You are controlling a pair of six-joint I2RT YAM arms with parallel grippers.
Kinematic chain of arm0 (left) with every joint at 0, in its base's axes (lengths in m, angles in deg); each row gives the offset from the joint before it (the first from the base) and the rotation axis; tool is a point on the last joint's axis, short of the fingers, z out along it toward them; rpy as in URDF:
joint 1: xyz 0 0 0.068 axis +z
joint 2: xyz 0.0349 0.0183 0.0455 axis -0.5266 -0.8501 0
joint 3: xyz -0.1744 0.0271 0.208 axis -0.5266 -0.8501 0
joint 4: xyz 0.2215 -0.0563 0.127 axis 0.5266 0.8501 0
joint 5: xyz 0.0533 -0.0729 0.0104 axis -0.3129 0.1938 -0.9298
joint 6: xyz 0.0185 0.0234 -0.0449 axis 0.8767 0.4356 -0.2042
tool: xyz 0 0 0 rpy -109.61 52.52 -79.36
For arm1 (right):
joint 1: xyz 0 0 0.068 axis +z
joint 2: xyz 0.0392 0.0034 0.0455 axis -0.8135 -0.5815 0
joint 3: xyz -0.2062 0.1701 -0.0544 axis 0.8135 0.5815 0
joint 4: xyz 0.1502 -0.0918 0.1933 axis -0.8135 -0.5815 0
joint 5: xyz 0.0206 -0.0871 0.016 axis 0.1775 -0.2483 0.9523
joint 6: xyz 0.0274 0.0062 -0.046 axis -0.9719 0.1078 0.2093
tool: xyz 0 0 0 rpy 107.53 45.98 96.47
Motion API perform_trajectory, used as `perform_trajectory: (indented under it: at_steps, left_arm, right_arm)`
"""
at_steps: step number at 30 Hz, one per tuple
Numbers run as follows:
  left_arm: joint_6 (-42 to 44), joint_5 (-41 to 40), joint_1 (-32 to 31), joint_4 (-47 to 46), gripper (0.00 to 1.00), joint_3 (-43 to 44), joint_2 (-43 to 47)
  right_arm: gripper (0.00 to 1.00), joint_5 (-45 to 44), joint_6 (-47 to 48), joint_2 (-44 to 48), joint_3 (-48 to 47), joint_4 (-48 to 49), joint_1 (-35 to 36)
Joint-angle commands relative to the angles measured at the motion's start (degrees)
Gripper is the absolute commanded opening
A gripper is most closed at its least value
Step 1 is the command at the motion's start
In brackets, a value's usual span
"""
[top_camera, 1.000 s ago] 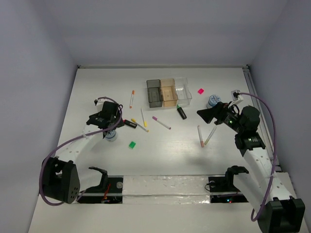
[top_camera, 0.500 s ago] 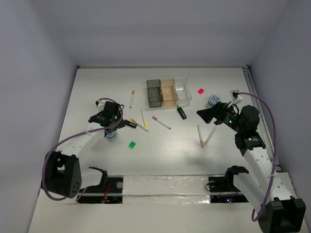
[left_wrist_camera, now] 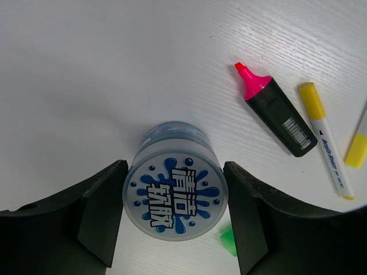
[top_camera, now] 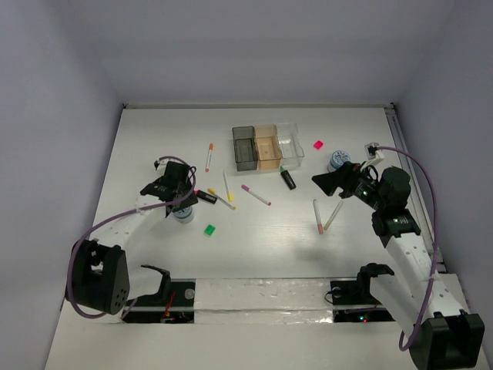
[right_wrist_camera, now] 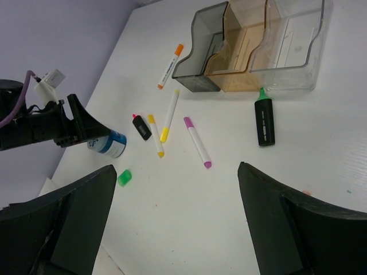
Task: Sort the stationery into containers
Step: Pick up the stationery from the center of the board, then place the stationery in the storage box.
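The cleaning-gel jar's lid seemingly reads "清洁软胶".

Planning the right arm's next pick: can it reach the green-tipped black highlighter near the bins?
Probably yes: the open right end effector faces the highlighter, which lies alone on bare table; only the clear bin stands near its tip.

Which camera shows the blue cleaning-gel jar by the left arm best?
Left wrist view: the cleaning-gel jar fills the middle, printed top clear, between the fingers of the left end effector. The top view shows it tiny beside that arm; the right wrist view, small and far.
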Motion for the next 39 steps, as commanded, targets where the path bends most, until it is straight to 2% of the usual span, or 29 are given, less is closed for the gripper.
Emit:
perform_trajectory:
  at_steps: [1, 4, 8, 12, 14, 15, 18, 19, 20, 22, 32, 37, 39]
  left_arm:
    - [-0.5, -1.8, 0.2, 2.8, 0.0, 2.0, 4.8]
    - [-0.1, -0.8, 0.2, 5.2, 0.0, 6.7, 9.4]
    - [0.1, 3.6, 0.2, 6.3, 0.0, 17.1, 9.5]
    - [-0.1, 7.3, -2.9, 0.3, 0.0, 26.8, 4.2]
    - [0.2, 8.1, -4.7, -2.8, 0.0, 30.3, -1.1]
    - [0.3, 7.4, -6.5, -3.6, 0.0, 32.4, -3.0]
    - [0.9, 6.8, -8.7, -6.4, 0.0, 42.0, -11.4]
    - [0.9, 6.7, -9.3, -7.9, 0.0, 43.8, -15.3]
    - [1.1, 6.1, -9.9, -8.8, 0.0, 45.3, -17.2]
    - [1.6, 5.2, -11.5, -11.3, 0.0, 49.6, -22.9]
    - [2.0, 7.8, -15.8, -14.6, 0.0, 68.2, -43.6]
    - [3.1, 6.9, -16.4, -9.6, 0.0, 81.4, -54.1]
    - [3.4, 6.3, -16.4, -8.9, 0.0, 83.2, -55.9]
  right_arm:
    - [0.92, -0.4, 0.8, 0.1, -2.9, 0.7, 0.3]
    - [0.92, -0.1, 0.4, -0.3, -2.7, 1.2, 0.3]
    - [0.92, -0.2, 0.3, -0.8, -2.6, 1.2, 0.3]
    - [0.92, -0.2, 0.4, -1.3, -2.7, 1.3, 0.3]
    - [0.88, -0.3, 0.5, -1.5, -2.6, 1.2, 0.3]
    - [0.86, -0.4, 0.5, -1.5, -2.6, 1.4, 0.3]
    - [0.66, -0.4, 0.5, -2.3, -2.4, 1.7, 0.3]
    - [0.5, -0.2, 0.5, -2.7, -2.4, 1.6, 0.3]
    - [0.44, -0.2, 0.6, -2.9, -2.5, 1.6, 0.3]
    - [0.38, -0.4, 0.7, -3.0, -2.4, 1.7, 0.3]
    - [0.47, -0.2, 0.4, -4.4, -2.0, 2.7, 0.3]
    - [0.48, 0.4, 0.3, -4.9, -2.1, 3.0, 0.3]
    - [0.48, 0.3, 0.4, -4.8, -2.1, 2.9, 0.3]
